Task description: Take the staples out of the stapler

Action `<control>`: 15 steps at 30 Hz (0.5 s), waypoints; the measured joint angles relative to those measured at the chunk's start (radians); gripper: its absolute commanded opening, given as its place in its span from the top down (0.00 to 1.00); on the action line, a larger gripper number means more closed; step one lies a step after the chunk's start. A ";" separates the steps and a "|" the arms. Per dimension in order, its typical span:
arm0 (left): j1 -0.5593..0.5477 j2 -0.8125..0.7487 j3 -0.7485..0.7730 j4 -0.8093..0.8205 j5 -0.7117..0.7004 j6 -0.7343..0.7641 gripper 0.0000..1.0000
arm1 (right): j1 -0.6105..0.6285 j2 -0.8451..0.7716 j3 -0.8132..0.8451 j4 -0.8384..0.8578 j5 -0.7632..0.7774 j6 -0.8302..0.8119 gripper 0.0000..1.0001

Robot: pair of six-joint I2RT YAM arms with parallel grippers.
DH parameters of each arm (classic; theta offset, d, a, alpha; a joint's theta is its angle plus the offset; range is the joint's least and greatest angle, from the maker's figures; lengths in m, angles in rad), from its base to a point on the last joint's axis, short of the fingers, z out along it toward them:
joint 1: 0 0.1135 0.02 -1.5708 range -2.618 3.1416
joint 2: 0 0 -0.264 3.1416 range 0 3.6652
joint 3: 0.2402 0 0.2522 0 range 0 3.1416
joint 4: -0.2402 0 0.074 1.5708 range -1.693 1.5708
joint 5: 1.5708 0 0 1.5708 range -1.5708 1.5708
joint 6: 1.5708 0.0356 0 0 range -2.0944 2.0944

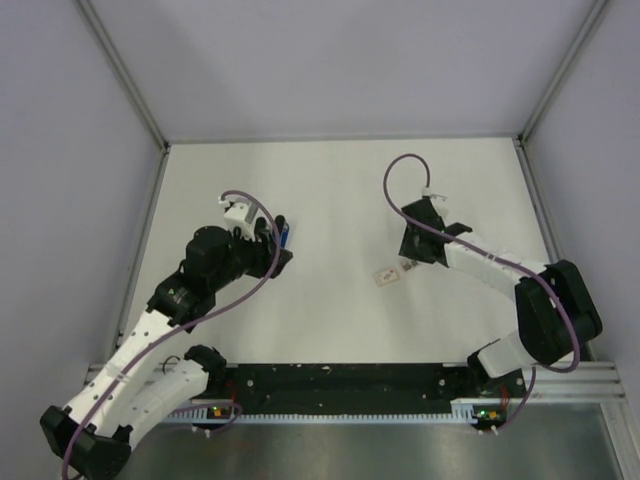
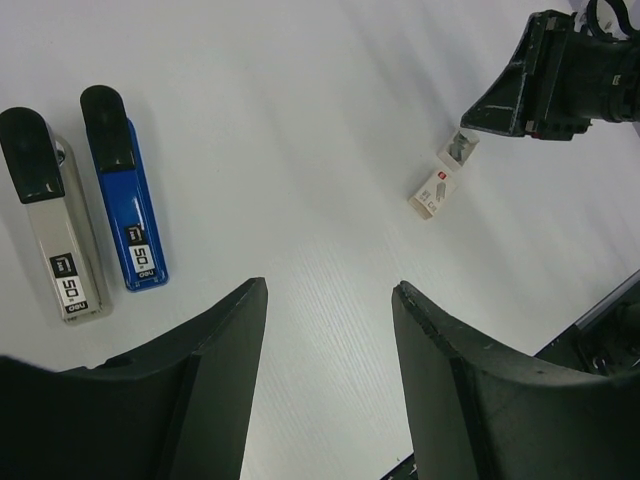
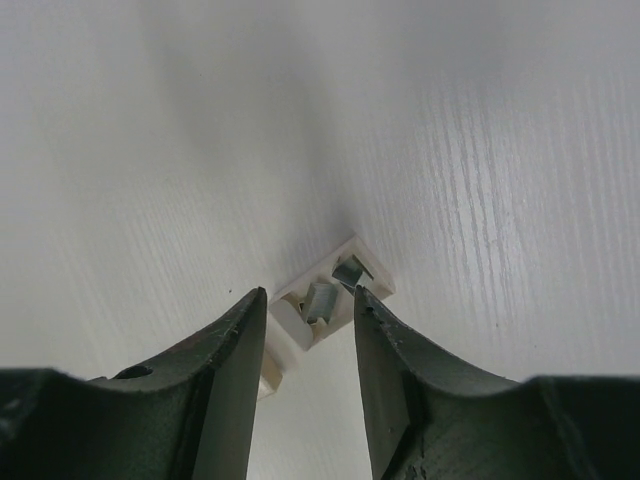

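Two staplers lie side by side on the white table: a blue stapler (image 2: 128,205) (image 1: 285,235) and a clear grey stapler (image 2: 58,235), each with a black head. My left gripper (image 2: 330,285) (image 1: 278,248) hovers open just right of them with nothing between its fingers. A small white staple box (image 2: 433,192) (image 1: 385,276) lies mid-table with its tray (image 3: 330,290) slid out. Two short staple strips (image 3: 322,298) rest in the tray. My right gripper (image 3: 310,292) (image 1: 408,264) is open right over the tray, holding nothing.
Grey walls with metal posts (image 1: 125,75) enclose the table on the left, back and right. A black rail (image 1: 340,380) runs along the near edge between the arm bases. The box's sleeve (image 3: 266,368) lies partly hidden under my right gripper's left finger.
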 measured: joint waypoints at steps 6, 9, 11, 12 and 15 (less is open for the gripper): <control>0.000 0.030 0.000 0.019 0.027 -0.005 0.41 | 0.000 -0.063 -0.001 -0.017 0.008 -0.061 0.42; -0.001 0.053 -0.002 0.034 0.046 -0.010 0.42 | -0.001 -0.078 -0.002 -0.019 0.021 -0.104 0.41; -0.004 0.072 -0.009 0.051 0.054 -0.016 0.43 | -0.003 -0.082 -0.005 -0.017 0.030 -0.130 0.42; -0.007 0.085 -0.013 0.058 0.058 -0.019 0.43 | -0.006 -0.085 -0.009 -0.019 0.033 -0.142 0.42; -0.024 0.140 -0.022 0.083 0.069 -0.029 0.44 | -0.034 -0.102 -0.037 -0.018 0.032 -0.172 0.46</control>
